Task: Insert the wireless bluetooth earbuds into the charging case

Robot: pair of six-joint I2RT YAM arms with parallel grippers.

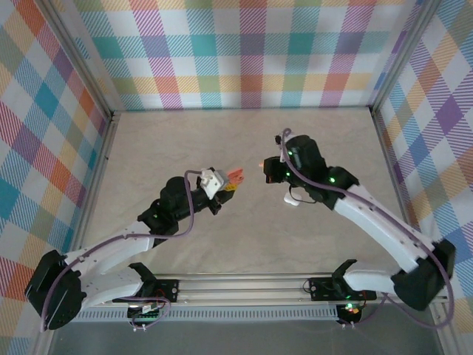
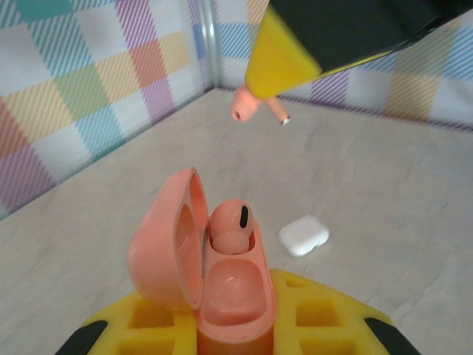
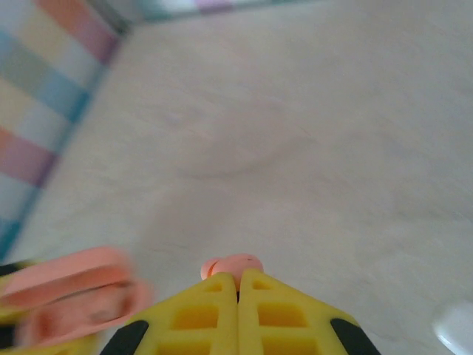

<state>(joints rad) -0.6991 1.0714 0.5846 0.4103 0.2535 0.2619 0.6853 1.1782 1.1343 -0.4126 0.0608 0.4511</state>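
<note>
The charging case (image 2: 229, 296), one earbud (image 2: 230, 218) seated, is clamped by the left fingers (image 2: 140, 325). Near it, a second earbud (image 2: 247, 107) is pinched by the right fingers (image 2: 281, 66).

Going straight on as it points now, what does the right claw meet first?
Probably bare table: the right claw, shut on an earbud, aims past the open case at its left. Depth is unclear.

White-black arms (image 1: 111, 248), yellow fingers (image 3: 196, 318), seemingly purplish cables (image 1: 193, 211).

Bright even light, soft shadows, blurry wrist views
</note>
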